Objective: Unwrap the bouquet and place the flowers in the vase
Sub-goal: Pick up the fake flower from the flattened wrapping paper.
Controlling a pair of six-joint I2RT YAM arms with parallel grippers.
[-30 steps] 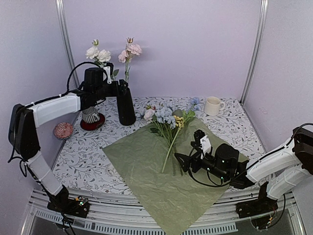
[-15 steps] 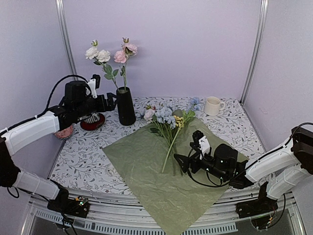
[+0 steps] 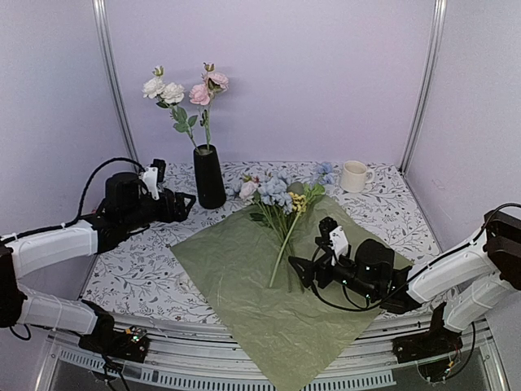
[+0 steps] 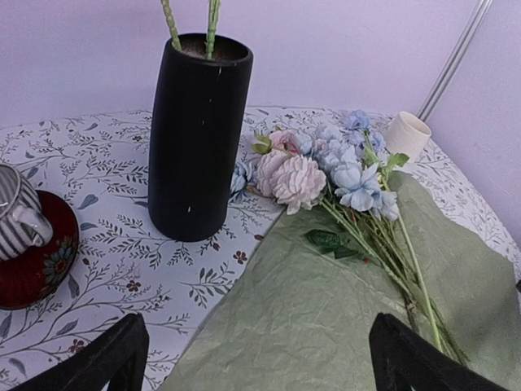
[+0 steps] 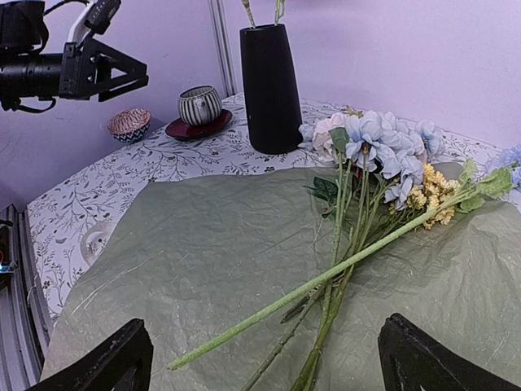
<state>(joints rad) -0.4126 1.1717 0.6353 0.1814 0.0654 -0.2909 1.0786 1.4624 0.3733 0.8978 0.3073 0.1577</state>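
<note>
The patterned surface [image 3: 138, 269] carries the olive wrapping paper [image 3: 236, 277], spread flat. At its far left corner stands the black vase [image 3: 209, 177], with two tall blooms [image 3: 200, 94] in it. The remaining flowers [image 3: 281, 232] lie loose on the paper. Their long axis runs from the heads at the far edge, right of the vase, down to the cut ends near the front. Those ends lie just left of the right claw [image 3: 303, 270], which is spread wide and empty and clearly the nearer one. The left claw [image 3: 189, 208], equally wide and empty, hovers left of the vase.
</note>
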